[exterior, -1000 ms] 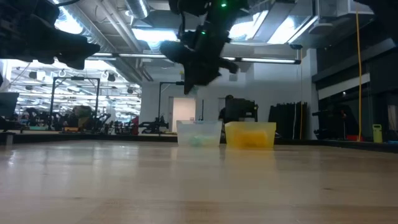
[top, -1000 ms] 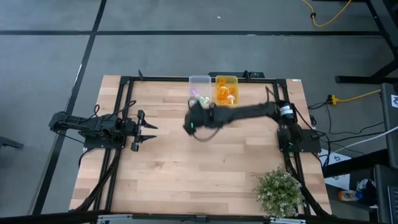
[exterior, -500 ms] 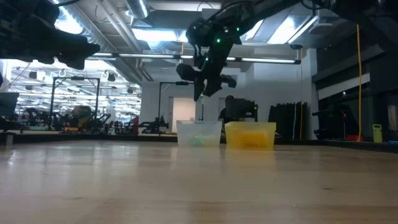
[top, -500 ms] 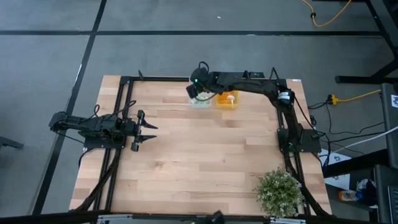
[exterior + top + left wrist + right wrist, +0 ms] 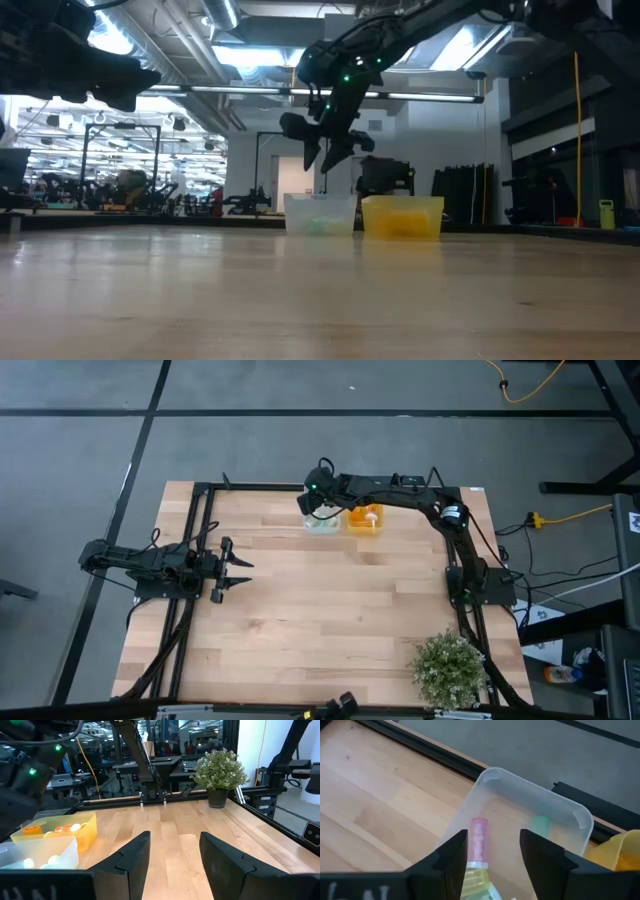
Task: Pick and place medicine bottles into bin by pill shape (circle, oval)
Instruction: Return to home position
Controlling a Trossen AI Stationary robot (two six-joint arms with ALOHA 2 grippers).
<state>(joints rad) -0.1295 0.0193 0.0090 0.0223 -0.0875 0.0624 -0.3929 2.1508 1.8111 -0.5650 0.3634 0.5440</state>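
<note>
- Hanging in the air above the clear bin at the far edge, the right gripper has its two fingers partly open, with nothing between them.
- Raised at the left side of the table, well apart from both bins, the left gripper waits with its fingers also apart and empty.
- The wooden table carries a potted plant at its near right corner.
- A yellow bin stands just beside the clear bin, on its right; both are in the middle of the far edge.
- Medicine bottles lie on their sides inside the bins: tiny see-through cylinders, far smaller than the bins.
- In the clear bin a pink bottle lies just beside a yellow-green bottle, and a teal bottle lies a little apart from them.
- In the yellow bin are orange bottles; their number cannot be told.
</note>
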